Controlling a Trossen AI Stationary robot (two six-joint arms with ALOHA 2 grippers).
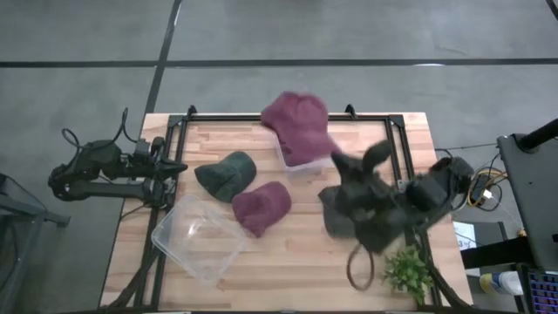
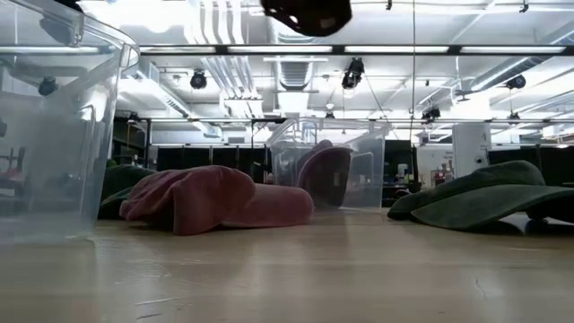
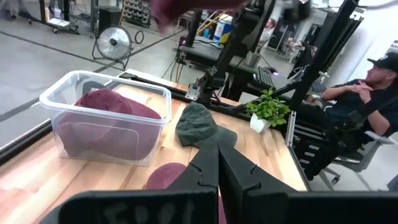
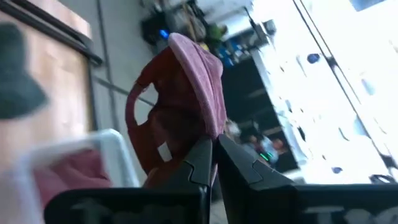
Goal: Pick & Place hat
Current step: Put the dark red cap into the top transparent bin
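above the far clear bin [image 1: 301,160]: maroon cap [image 1: 298,124], carried aloft in right gripper [image 4: 213,151], jaws closed on its fabric edge. soft, light, floppy; likely sags and swings, best pinched at brim or band. on desk [image 1: 296,262]: second maroon cap [image 1: 261,207], dark green cap [image 1: 226,174], grey-green cap [image 3: 200,124], empty clear bin [image 1: 199,236], small plant [image 1: 408,272]. left gripper [image 3: 217,163] closed, empty, at desk's left edge.
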